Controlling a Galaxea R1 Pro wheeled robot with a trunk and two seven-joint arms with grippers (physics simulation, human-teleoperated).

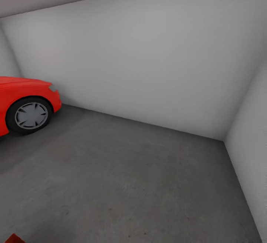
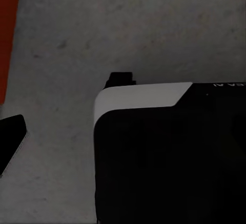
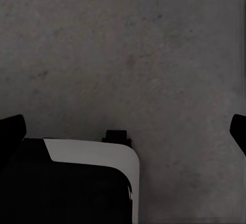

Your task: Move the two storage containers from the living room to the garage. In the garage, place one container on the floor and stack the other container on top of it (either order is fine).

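Observation:
I am in the garage, on its dark grey floor (image 1: 122, 183). An orange-red corner of a storage container (image 1: 13, 238) pokes in at the head view's bottom left edge. The left wrist view catches an orange-red strip of a container (image 2: 7, 34) at the picture's edge, over the floor. My left gripper (image 2: 125, 131) shows one black finger (image 2: 11, 134) far out at the side, with nothing on it; its other finger is lost against my dark base. My right gripper (image 3: 128, 131) is open, its two fingertips wide apart over bare floor.
A red car (image 1: 26, 100) with a grey wheel stands at the left. White walls close the back (image 1: 141, 72) and the right (image 1: 252, 154). My black and white base (image 2: 169, 157) shows under both wrists.

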